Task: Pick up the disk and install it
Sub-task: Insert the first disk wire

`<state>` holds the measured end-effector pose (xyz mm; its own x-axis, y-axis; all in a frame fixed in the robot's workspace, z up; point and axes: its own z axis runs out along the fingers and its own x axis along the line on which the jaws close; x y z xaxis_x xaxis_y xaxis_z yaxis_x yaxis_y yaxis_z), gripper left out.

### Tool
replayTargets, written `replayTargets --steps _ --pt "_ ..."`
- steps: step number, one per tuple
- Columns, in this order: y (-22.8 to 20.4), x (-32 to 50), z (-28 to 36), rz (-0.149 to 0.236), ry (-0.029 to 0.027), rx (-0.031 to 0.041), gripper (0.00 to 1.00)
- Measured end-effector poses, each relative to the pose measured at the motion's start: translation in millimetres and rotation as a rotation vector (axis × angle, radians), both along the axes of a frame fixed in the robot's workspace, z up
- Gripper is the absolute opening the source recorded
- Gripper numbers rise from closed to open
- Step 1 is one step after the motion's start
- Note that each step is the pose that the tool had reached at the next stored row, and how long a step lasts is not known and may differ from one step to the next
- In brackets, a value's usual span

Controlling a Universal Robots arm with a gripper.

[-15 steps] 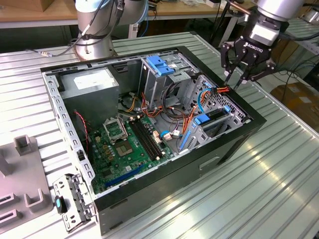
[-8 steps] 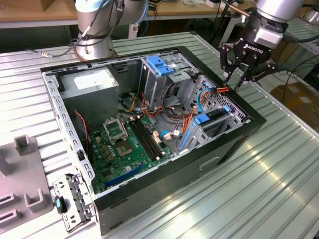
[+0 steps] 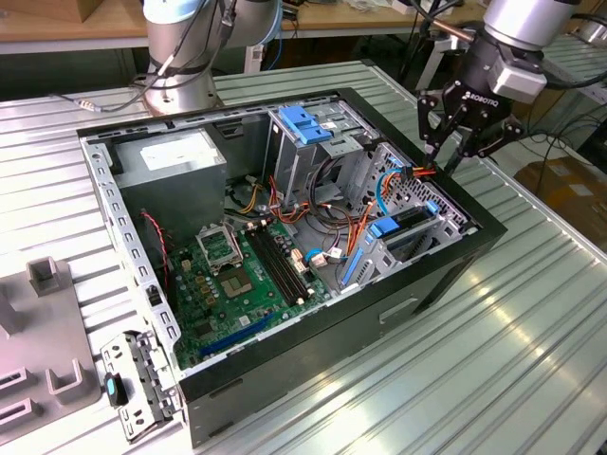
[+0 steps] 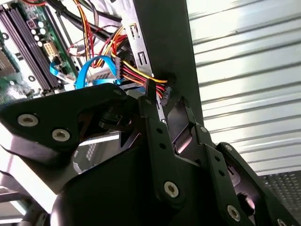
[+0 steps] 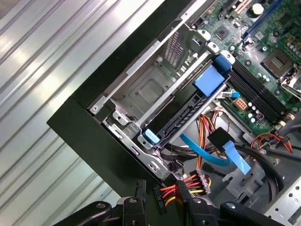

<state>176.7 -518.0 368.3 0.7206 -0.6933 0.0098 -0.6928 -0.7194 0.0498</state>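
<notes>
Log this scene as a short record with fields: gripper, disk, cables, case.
gripper: over the case rim at the exterior view's right, closest to the plug
plug: black, on red, yellow and orange wires, right at the gripper's tip
disk: not held; appears seated in the drive bay, blue tabs at its ends
case: open, lying on its side
table: ribbed metal, under the case

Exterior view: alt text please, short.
A robot arm's hand hangs over the edge of an open computer case at the exterior view's right, just above a bundle of red, orange and yellow wires. The case lies on a ribbed metal table, circuit board exposed.
</notes>
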Motion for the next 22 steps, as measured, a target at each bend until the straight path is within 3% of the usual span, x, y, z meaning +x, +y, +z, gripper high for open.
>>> replayTargets --steps 6,8,10,12,17,19,22 --pt "0.4 0.5 -1.8 0.096 0.0001 0.0005 0.38" --pt "4.9 0.6 -3.0 0.122 0.0 0.0002 0.38" --pt "9.5 0.6 -3.5 0.134 0.0 0.0002 0.38" --pt "9.5 0.7 -3.7 0.135 -0.0001 0.0002 0.38" --pt "6.0 0.8 -3.9 0.136 0.0001 -0.0019 0.38" --pt "4.8 0.9 -3.9 0.135 0.0002 -0.0036 0.3" --pt "4.0 1.3 -4.1 0.136 0.0002 -0.0041 0.3"
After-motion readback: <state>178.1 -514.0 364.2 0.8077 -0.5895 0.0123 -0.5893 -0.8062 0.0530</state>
